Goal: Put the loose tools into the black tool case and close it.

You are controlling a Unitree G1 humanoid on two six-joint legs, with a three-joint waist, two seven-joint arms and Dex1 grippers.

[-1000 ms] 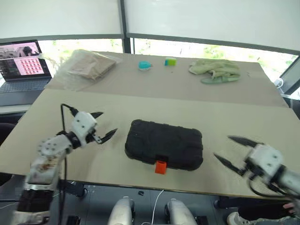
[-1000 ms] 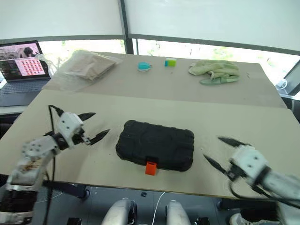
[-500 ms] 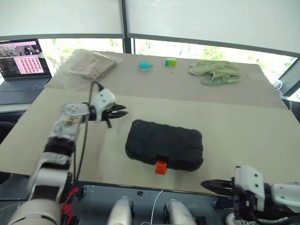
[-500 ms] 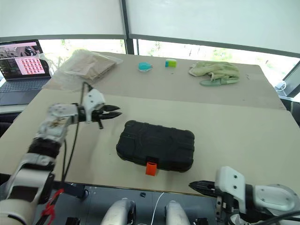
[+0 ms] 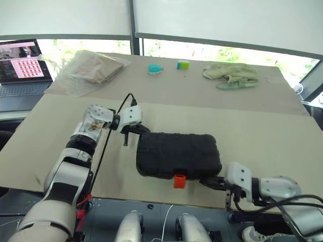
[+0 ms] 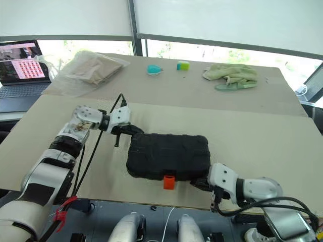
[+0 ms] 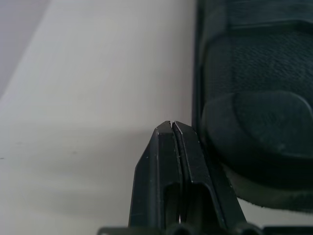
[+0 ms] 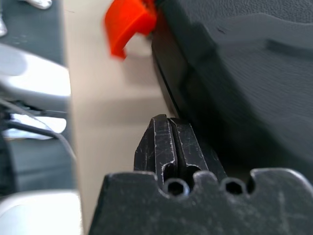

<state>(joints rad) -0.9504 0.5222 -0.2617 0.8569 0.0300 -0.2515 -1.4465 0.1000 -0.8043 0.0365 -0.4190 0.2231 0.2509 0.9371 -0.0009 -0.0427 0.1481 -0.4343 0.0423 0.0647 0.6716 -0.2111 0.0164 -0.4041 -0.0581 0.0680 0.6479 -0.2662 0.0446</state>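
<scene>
The black tool case (image 5: pixel 178 155) lies shut in the middle of the near table, its orange latch (image 5: pixel 178 181) facing the front edge. My left gripper (image 5: pixel 143 129) is shut, its tip against the case's far left corner (image 7: pixel 254 98). My right gripper (image 5: pixel 209 182) is shut too, low at the case's near right side. In the right wrist view its shut fingers (image 8: pixel 166 132) press beside the case wall (image 8: pixel 234 73), with the latch (image 8: pixel 128 22) just beyond. The loose tools are out of view.
An open laptop (image 5: pixel 22 70) sits at the far left. On the back table lie a clear bag with beige contents (image 5: pixel 93 70), a teal object (image 5: pixel 155 68), a small green-blue block (image 5: pixel 182 64) and a green cloth (image 5: pixel 231 74). The table's front edge runs just below the latch.
Both grippers went from open to shut. The left swung right to the case's far left corner, the right came in leftward to its near right side. The case now sits squarer to the table edge.
</scene>
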